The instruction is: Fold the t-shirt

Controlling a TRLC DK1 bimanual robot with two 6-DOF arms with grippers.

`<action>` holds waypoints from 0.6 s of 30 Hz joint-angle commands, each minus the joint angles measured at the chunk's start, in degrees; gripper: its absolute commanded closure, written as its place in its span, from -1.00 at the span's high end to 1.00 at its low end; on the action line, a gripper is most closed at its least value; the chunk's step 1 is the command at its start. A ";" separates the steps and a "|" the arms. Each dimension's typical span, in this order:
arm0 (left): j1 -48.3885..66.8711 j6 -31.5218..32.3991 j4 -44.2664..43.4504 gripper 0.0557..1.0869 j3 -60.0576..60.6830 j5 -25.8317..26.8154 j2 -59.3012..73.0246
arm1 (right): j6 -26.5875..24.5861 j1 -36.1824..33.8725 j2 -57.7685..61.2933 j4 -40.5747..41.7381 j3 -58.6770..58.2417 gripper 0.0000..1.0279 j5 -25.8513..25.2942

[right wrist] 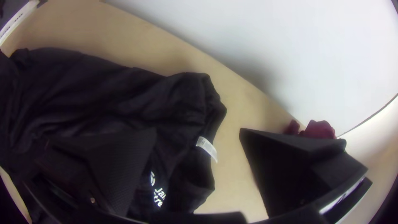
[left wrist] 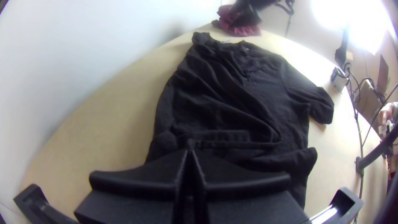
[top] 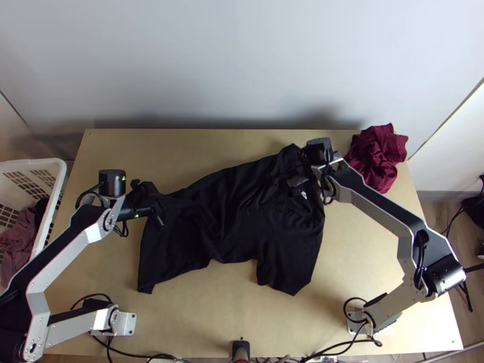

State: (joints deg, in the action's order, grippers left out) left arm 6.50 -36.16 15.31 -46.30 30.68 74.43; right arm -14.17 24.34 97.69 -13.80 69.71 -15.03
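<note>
The black t-shirt [top: 242, 212] lies across the table, roughly spread but wrinkled, with its collar end at the right and a short sleeve toward the near edge. My left gripper [top: 151, 204] is at its left end. In the left wrist view, the left gripper [left wrist: 190, 149] is shut on bunched cloth of the t-shirt [left wrist: 232, 99]. Over the collar end is my right gripper [top: 307, 171]. From the right wrist, the right gripper [right wrist: 198, 135] stands open above the t-shirt [right wrist: 103, 95], whose white neck tag [right wrist: 206, 148] shows between the fingers.
A crumpled dark red cloth [top: 378, 154] lies at the table's far right corner. A white basket [top: 57, 181] holding clothes stands beyond the left edge. Cables [top: 345, 345] run along the near edge. Bare wood [top: 212, 308] shows in front of the t-shirt.
</note>
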 commanded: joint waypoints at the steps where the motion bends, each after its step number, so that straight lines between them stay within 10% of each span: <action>1: -0.61 1.09 -0.11 -0.83 -1.07 -1.76 -2.80 | 2.13 -0.34 -1.01 5.10 -6.17 0.80 -0.09; 18: 0.53 2.59 -2.13 -0.83 -0.37 -3.78 -1.57 | 0.29 -0.26 -5.84 5.80 -15.84 0.80 0.35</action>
State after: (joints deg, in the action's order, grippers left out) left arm 6.50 -34.04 13.67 -47.16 27.31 72.64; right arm -13.74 22.70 93.73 -8.03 59.24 -15.05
